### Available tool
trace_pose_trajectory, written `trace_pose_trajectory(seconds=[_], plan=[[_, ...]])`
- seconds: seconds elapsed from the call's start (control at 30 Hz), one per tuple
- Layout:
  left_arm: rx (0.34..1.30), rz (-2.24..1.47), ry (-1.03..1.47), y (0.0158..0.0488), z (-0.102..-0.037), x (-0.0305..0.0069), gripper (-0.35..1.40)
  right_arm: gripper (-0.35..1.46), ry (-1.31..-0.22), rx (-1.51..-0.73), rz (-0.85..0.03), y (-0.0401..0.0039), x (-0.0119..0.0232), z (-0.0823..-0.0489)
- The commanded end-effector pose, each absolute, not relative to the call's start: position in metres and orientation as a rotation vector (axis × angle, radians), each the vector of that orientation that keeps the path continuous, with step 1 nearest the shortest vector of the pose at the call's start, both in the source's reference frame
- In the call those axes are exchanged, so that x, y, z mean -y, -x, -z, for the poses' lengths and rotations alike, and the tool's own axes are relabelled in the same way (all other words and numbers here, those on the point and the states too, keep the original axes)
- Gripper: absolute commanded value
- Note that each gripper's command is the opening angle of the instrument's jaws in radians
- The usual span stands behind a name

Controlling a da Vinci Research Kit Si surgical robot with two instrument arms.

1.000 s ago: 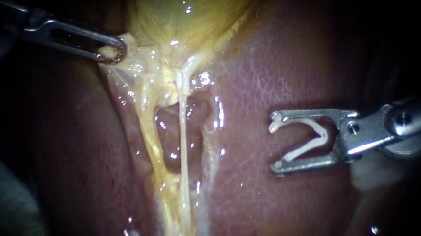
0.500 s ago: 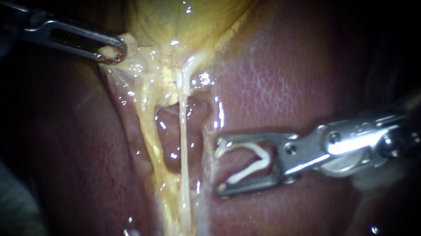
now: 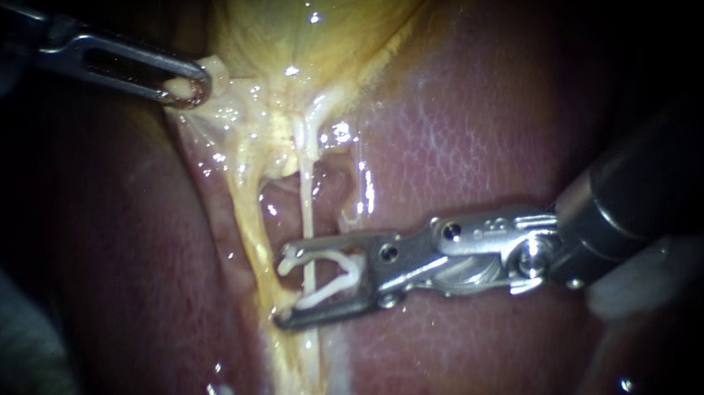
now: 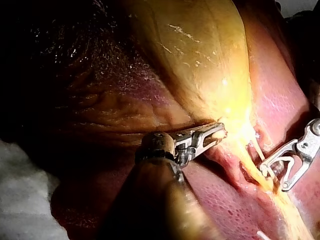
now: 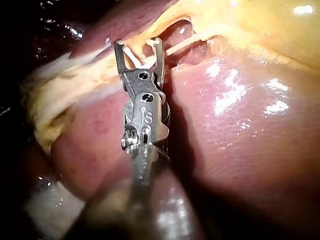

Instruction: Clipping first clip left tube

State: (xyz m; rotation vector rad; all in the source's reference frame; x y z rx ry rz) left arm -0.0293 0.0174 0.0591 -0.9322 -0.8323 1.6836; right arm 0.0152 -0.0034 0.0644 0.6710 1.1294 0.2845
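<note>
My left instrument [image 3: 187, 89] comes in from the upper left, its jaws shut on a pale nub of tissue at the neck of the yellow gallbladder [image 3: 314, 24]; it also shows in the left wrist view [image 4: 219, 133]. Two strands run down from the neck: a yellow band [image 3: 248, 224] on the left and a thin pale tube [image 3: 306, 211] to its right. My right instrument [image 3: 283, 291] [image 5: 138, 44] holds a white clip [image 3: 334, 282], still spread wide. The thin pale tube passes between the clip's legs. The jaw tips reach the yellow band's edge.
Pink liver [image 3: 454, 130] lies under my right instrument's shaft and around the tubes. A dark hollow [image 3: 285, 218] opens between the two strands. White gauze [image 5: 50, 205] sits at the margin beside the liver.
My right instrument has travelled left and down across the liver, from well clear of the strands to astride the thin pale tube. The left instrument holds still.
</note>
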Motion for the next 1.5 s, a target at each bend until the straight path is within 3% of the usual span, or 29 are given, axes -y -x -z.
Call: trace_pose_trajectory(seconds=[0.03, 0.2, 0.7, 1.03, 1.33, 1.5], plan=[[0.832, -1.685, 0.932, 0.0293, -0.0592, -0.0173, -0.35, 0.49, -0.673, -1.125, -0.289, -0.0152, 0.0035, -0.0648], [0.832, -1.685, 0.932, 0.0293, -0.0592, -0.0173, -0.35, 0.49, -0.676, -1.118, -0.302, -0.0151, 0.0036, -0.0664], [0.827, -1.683, 0.932, 0.0296, -0.0592, -0.0173, -0.35, 0.48, -0.681, -1.098, -0.355, -0.0178, 0.0031, -0.0668], [0.827, -1.683, 0.932, 0.0296, -0.0592, -0.0173, -0.35, 0.5, -0.721, -1.191, -0.404, -0.0202, 0.0043, -0.0655], [0.827, -1.683, 0.932, 0.0296, -0.0592, -0.0173, -0.35, 0.48, -0.844, -1.257, -0.337, -0.0209, 0.0064, -0.0632], [0.827, -1.684, 0.932, 0.0296, -0.0592, -0.0173, -0.35, 0.42, -0.885, -1.257, -0.299, -0.0211, 0.0066, -0.0625]])
